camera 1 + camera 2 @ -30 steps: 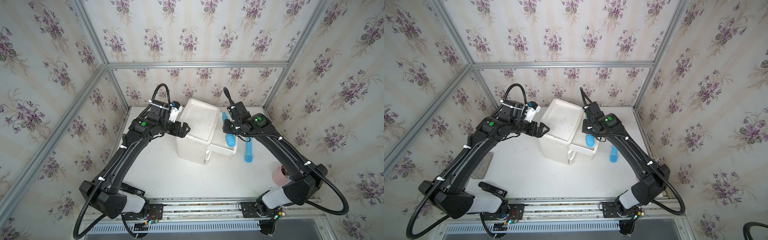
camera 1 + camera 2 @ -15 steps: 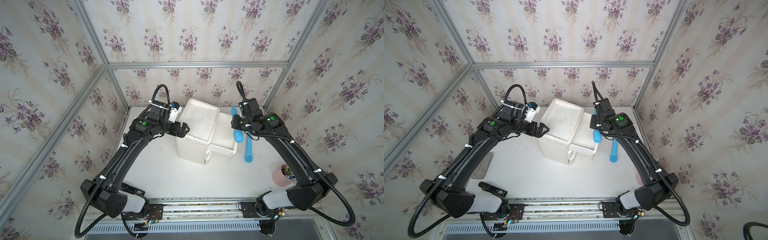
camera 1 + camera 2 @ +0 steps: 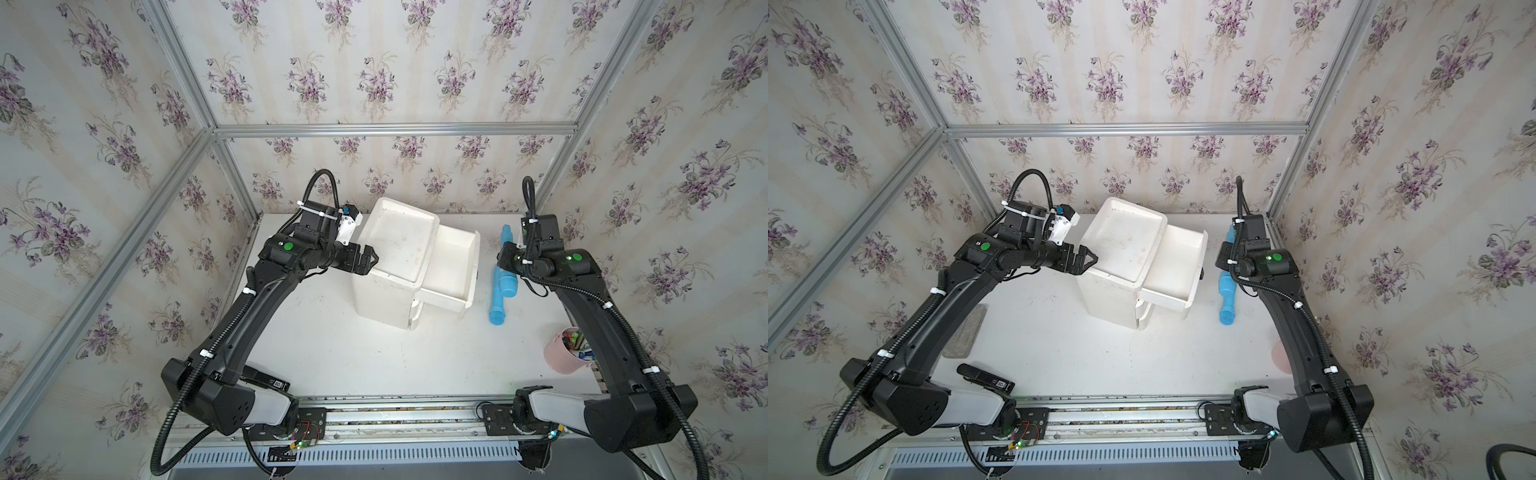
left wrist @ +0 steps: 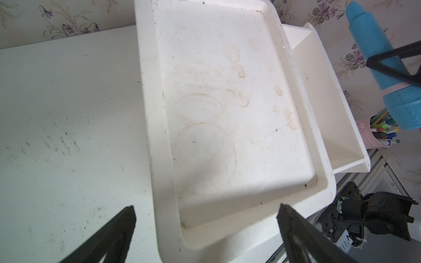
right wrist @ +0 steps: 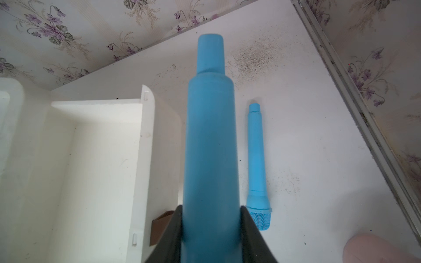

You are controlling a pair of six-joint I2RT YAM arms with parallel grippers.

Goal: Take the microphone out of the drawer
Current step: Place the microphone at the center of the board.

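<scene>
A blue microphone point(image 5: 210, 148) is in my right gripper point(image 5: 211, 207), which is shut on its body near the head end. The handle points towards the back wall. In both top views it hangs point(image 3: 506, 237) above the table, just right of the drawer point(image 3: 451, 266). That white drawer is pulled out of the white cabinet point(image 3: 395, 249) and nothing shows inside it point(image 5: 102, 159). My left gripper point(image 4: 206, 206) is open at the cabinet's left top corner, one finger on each side of the rim, holding nothing point(image 3: 368, 259).
A second blue microphone point(image 5: 256, 159) lies on the table right of the drawer, under the held one point(image 3: 497, 311). A pink cup of pens point(image 3: 561, 357) stands at the front right. A black device point(image 3: 986, 376) and a grey pad point(image 3: 965, 332) lie at the front left.
My right gripper has carried the microphone rightwards from above the drawer to past its front panel. The left arm has not moved.
</scene>
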